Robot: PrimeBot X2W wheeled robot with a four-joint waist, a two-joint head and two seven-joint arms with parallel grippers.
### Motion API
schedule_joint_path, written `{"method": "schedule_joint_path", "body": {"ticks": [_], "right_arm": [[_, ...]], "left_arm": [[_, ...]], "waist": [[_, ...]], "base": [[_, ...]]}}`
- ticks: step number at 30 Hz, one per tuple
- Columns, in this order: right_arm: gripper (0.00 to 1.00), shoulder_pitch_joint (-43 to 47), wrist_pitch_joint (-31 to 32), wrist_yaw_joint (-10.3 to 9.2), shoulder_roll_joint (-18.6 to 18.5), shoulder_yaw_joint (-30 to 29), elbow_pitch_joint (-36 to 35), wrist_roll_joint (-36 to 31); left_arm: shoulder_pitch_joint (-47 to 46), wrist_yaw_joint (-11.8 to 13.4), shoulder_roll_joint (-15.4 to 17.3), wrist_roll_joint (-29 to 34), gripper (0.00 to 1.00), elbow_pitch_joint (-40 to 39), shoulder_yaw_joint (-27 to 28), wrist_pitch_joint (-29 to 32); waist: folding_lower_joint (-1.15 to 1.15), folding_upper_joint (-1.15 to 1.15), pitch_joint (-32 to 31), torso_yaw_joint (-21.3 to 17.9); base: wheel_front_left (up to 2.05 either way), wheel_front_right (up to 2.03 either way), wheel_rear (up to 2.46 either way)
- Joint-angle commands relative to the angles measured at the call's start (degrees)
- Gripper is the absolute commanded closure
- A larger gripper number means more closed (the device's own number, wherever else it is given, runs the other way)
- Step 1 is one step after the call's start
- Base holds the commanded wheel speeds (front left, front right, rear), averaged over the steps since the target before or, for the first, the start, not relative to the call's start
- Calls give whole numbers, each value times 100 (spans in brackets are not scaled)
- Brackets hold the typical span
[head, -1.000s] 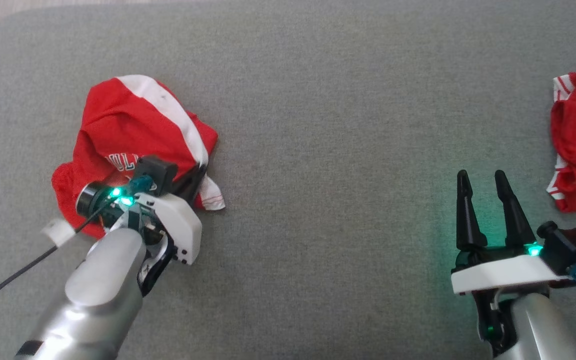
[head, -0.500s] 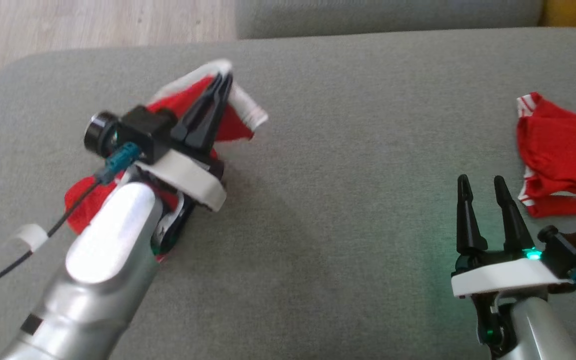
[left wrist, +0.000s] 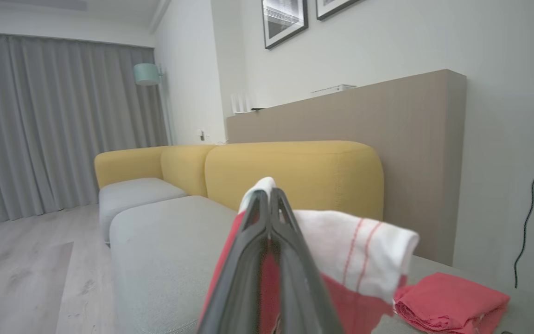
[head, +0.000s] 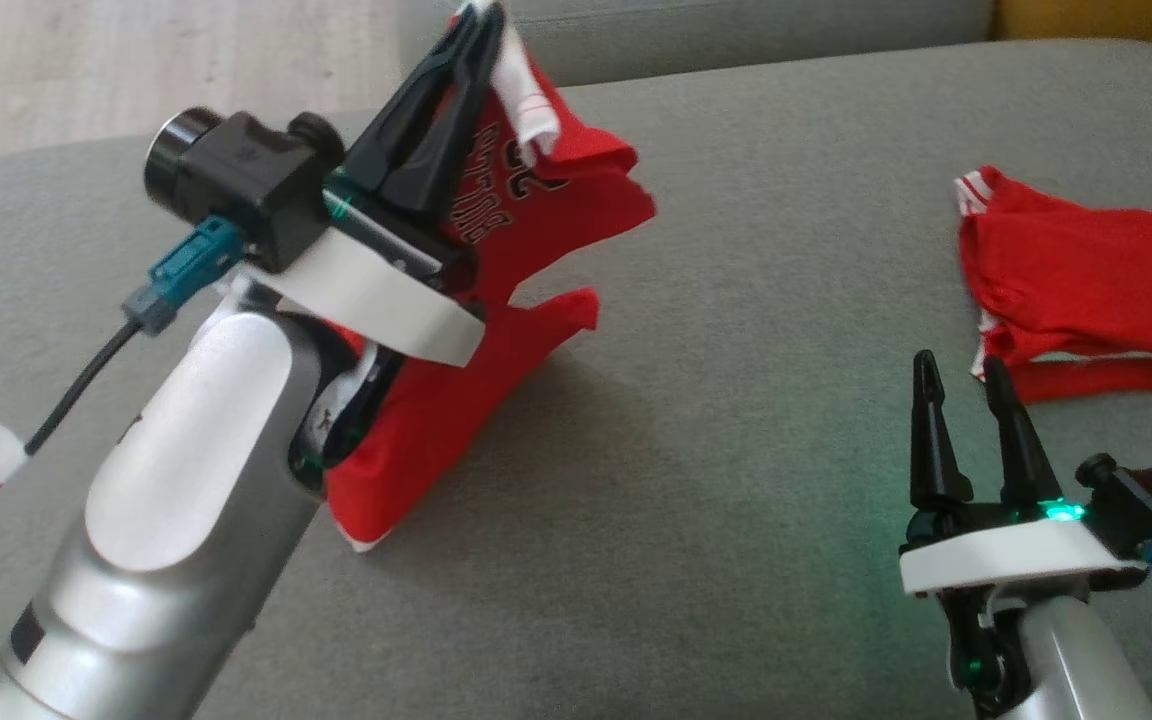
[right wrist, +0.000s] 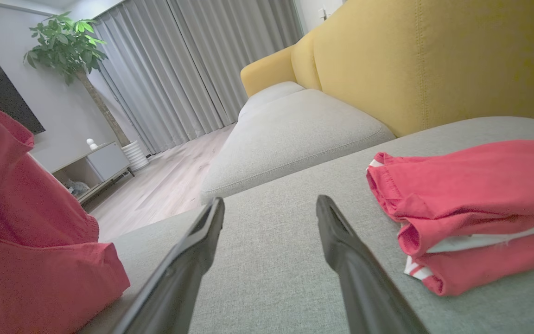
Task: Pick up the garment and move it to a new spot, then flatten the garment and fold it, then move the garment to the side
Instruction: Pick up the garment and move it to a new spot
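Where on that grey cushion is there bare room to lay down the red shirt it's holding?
The widest bare stretch of the grey cushion lies in the middle, between the red jersey in the left hand and the open right hand. The near strip between them is bare. The right side is crowded by the folded red garment.

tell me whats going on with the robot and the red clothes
The left gripper is shut on the white trim of a red jersey and holds it up over the grey cushion, with the cloth hanging down. The right gripper is open and empty, hovering beside a second red garment that lies folded on the cushion.
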Motion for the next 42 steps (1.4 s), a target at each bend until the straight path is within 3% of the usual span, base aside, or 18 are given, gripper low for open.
{"method": "schedule_joint_path", "body": {"ticks": [1,12,15,22,23,24,25,26,33,42], "right_arm": [[0,-83,-78,-4,-37,167,-192,50],[0,-308,-78,-4,-37,348,-263,280],[0,-387,-78,-4,-37,504,-282,356],[0,-514,-78,-4,-37,826,-360,486],[0,-522,-78,-4,-37,864,-372,499],[0,-522,-78,-4,-37,864,-372,499],[0,-528,-78,-4,-37,891,-381,512],[0,-531,-78,-4,-37,912,-388,524],[0,-471,-78,-4,-37,901,-417,498],[0,-410,-78,-4,-37,661,-400,282]], "left_arm": [[-461,17,196,51,100,-280,197,67],[-1194,-23,260,311,100,-367,185,199],[-1537,-191,423,456,100,123,109,254],[-1980,-282,383,541,100,1488,71,-7],[-2045,-264,352,541,85,1721,97,-78],[-2045,-264,352,541,85,1721,97,-78],[-2108,-243,318,552,8,1953,111,-149],[-2154,-236,252,505,0,2185,140,-201],[-2371,-410,20,497,0,3210,-112,-537],[-2212,-482,46,376,0,3705,-193,-974]], "waist": [[1,0,45,-106],[1,0,425,-871],[1,0,598,-1171],[1,0,876,-1713],[1,0,906,-1781],[1,0,906,-1781],[1,0,930,-1839],[1,0,951,-1890],[1,0,973,-1938],[1,0,803,-1412]], "base": [[0,0,0],[0,0,0],[0,0,0],[0,0,0],[0,0,0],[0,0,0],[0,0,0],[0,0,0],[0,0,0],[0,0,0]]}}
